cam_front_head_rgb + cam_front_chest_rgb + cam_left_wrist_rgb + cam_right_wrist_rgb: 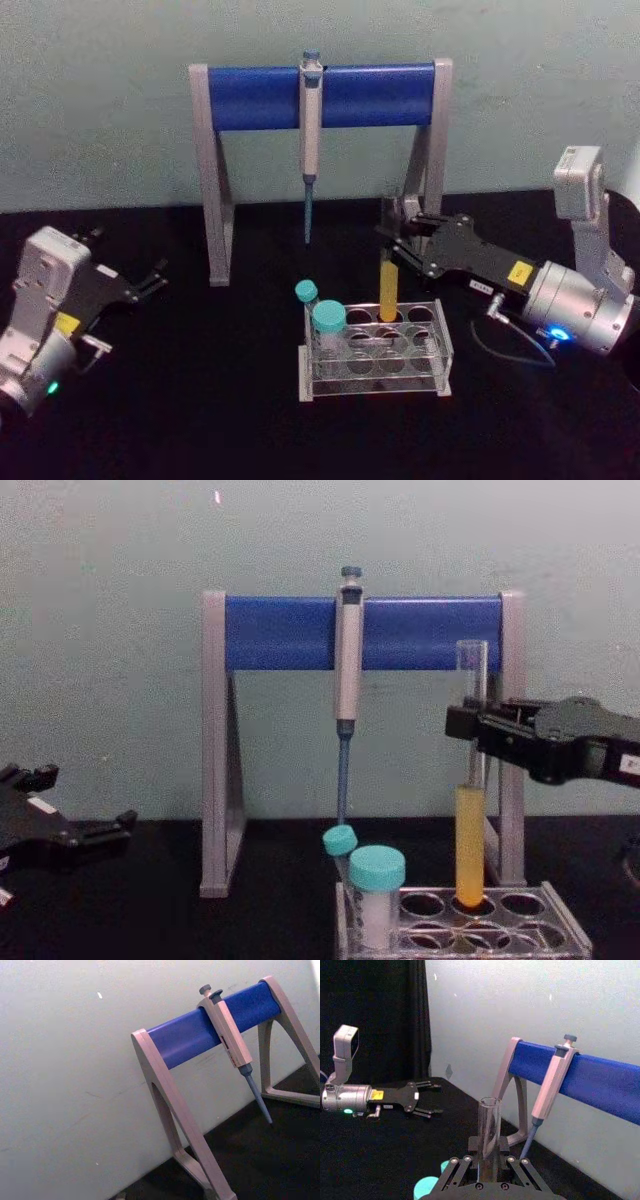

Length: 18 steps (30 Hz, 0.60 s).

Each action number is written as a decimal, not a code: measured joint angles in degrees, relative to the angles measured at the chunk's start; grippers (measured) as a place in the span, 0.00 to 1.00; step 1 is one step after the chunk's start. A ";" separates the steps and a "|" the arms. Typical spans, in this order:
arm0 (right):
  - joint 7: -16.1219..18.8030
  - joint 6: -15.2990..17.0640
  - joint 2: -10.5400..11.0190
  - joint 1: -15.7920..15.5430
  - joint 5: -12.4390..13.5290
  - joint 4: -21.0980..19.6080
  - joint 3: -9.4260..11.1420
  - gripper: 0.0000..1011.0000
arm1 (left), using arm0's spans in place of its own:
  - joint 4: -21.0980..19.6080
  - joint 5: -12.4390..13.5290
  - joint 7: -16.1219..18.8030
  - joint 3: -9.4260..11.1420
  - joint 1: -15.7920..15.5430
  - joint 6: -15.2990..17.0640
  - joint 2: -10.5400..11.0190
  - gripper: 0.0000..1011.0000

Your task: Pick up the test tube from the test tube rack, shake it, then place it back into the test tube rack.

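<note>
Tube (387,285) upright, clamped in the right gripper (392,235). Jaws closed on the bare glass, just above the yellow-orange liquid (470,845). Open mouth of the tube sticks up above the jaws and the liquid column hangs below them.

Rack (440,345) is straight below the jaws on the black surface (200,400). Tube's round end is at a back-row hole, mid-row. Cannot tell how deep it sits in that hole. In the chest view the liquid's bottom lines up with the hole rim.

The right arm comes in from the right, roughly level, jaws pointing left across the tube. In the right wrist view the tube stands between the two jaw linkages with its rim up.

Two capped tubes (328,318), teal lids, stand at the rack's left end, below and left of the right jaws, clear of them.

Stand (250,97), grey legs and blue bar, is behind the right jaws, its right leg just behind them. Pipette (310,120) hangs from the bar, tip down, above and left of the right jaws, apart from the tube.

Left gripper (155,278) is well apart from the rack, far to the left and low over the surface. Its jaws are wide and hold nothing, pointing toward the stand's left leg.
</note>
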 joint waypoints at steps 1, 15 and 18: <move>0.01 0.03 -0.06 0.07 -0.06 0.18 -0.08 0.23 | 0.00 0.00 0.00 0.00 0.00 0.00 0.00 0.99; 0.83 0.54 -0.63 1.00 -0.69 2.54 -1.11 0.23 | 0.00 0.00 0.00 0.00 -0.01 0.00 0.00 0.99; 1.03 0.66 -0.72 1.18 -0.85 3.20 -1.39 0.23 | 0.00 0.00 0.00 0.00 0.00 0.00 0.00 0.99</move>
